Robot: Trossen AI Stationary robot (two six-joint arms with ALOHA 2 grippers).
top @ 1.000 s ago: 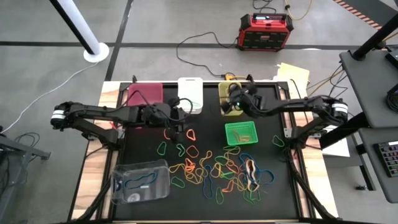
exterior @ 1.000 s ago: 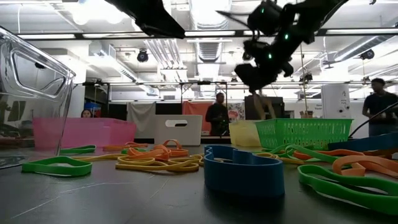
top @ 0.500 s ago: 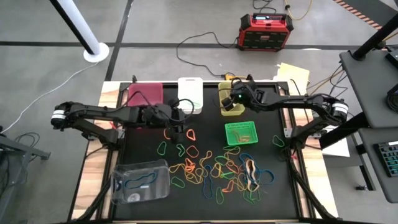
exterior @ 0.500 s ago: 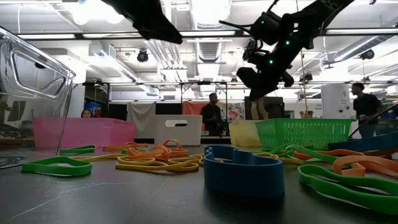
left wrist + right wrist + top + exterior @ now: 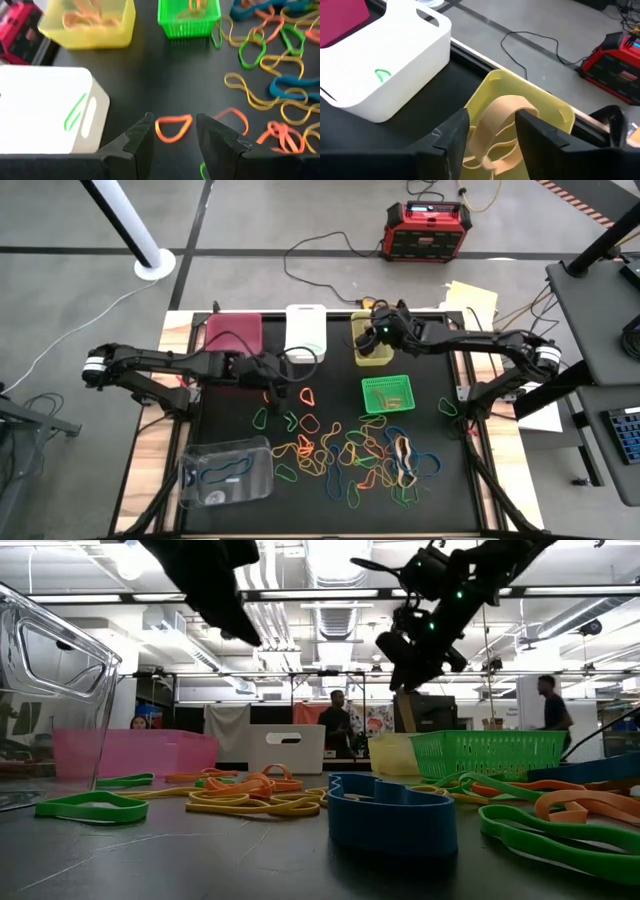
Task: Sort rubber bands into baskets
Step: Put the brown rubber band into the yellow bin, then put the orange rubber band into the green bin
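Note:
Many coloured rubber bands (image 5: 350, 455) lie loose on the black mat. My left gripper (image 5: 174, 119) hovers open, tipped down, with its fingers on either side of an orange rubber band (image 5: 172, 126) that lies flat on the mat below, untouched. It stands just near of the white basket (image 5: 305, 328). My right gripper (image 5: 492, 115) is open above the yellow basket (image 5: 540, 107). A pale orange band (image 5: 504, 112) arches up inside that basket just past the fingertips, among other bands there. I see no touch between it and the fingers.
The pink basket (image 5: 233, 332), white basket and yellow basket stand in a row along the far edge. The green mesh basket (image 5: 387, 395) sits near of the yellow one, and the clear basket (image 5: 225, 470) at the near left. A red-black box (image 5: 425, 230) is on the floor; people walk in the room behind.
My left gripper has tipped downward and sunk a little toward the orange band on the mat. My right gripper has turned and shifted slightly toward the far edge above the yellow basket.

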